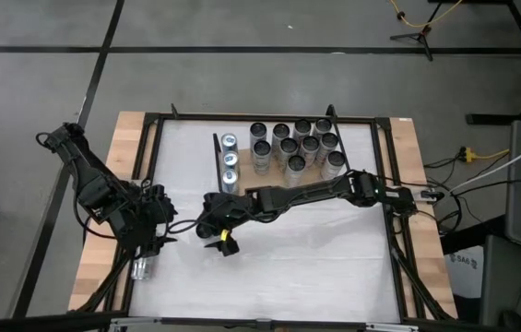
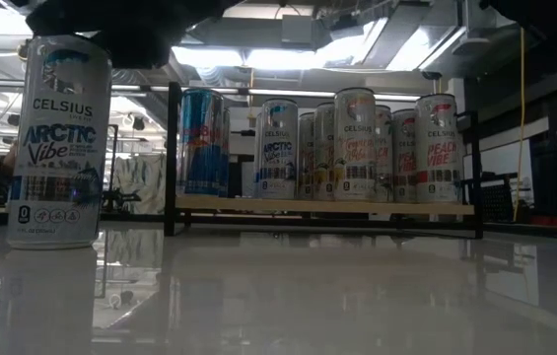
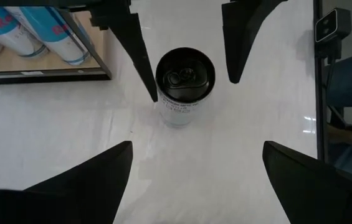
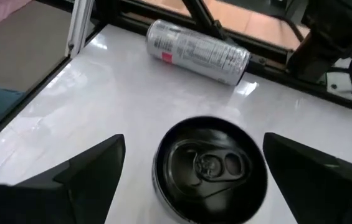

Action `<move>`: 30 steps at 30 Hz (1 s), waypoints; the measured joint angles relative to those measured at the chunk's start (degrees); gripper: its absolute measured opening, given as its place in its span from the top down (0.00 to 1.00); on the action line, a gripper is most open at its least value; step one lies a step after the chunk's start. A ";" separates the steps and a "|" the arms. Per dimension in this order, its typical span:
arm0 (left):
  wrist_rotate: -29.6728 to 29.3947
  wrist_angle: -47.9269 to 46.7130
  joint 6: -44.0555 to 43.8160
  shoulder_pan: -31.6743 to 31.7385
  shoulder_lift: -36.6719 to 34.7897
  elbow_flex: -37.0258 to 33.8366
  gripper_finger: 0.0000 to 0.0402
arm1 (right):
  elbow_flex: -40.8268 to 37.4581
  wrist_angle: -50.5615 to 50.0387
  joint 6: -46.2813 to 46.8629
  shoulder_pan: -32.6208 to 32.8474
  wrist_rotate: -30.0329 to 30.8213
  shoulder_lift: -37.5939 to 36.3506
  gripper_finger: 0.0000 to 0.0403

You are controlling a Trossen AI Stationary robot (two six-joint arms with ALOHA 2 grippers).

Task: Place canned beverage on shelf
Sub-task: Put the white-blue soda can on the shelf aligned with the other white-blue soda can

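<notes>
my two arms are matte black, jointed links trailing looped black cables. my right arm (image 1: 334,191) carries a small yellow tag near its wrist. my fingers (image 3: 88,186) are dark, broad, tapering wedges.

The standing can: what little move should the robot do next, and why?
Probably close the open right end effector on the can. It sits centred over the upright can, and the low view shows it down at the can's top, low enough to grip.
</notes>
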 joint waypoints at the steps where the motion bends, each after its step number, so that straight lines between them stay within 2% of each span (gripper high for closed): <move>1: -0.02 0.00 0.00 0.00 0.00 0.00 0.13 | 0.00 -0.30 0.00 0.00 0.00 0.00 0.07; 18: -0.96 0.00 0.00 0.00 0.00 0.00 0.13 | 0.02 -1.80 -0.13 0.09 0.07 0.43 0.08; 30: -1.80 0.00 0.00 0.00 0.00 0.00 0.13 | 0.00 -1.34 -0.13 0.08 0.08 0.85 0.32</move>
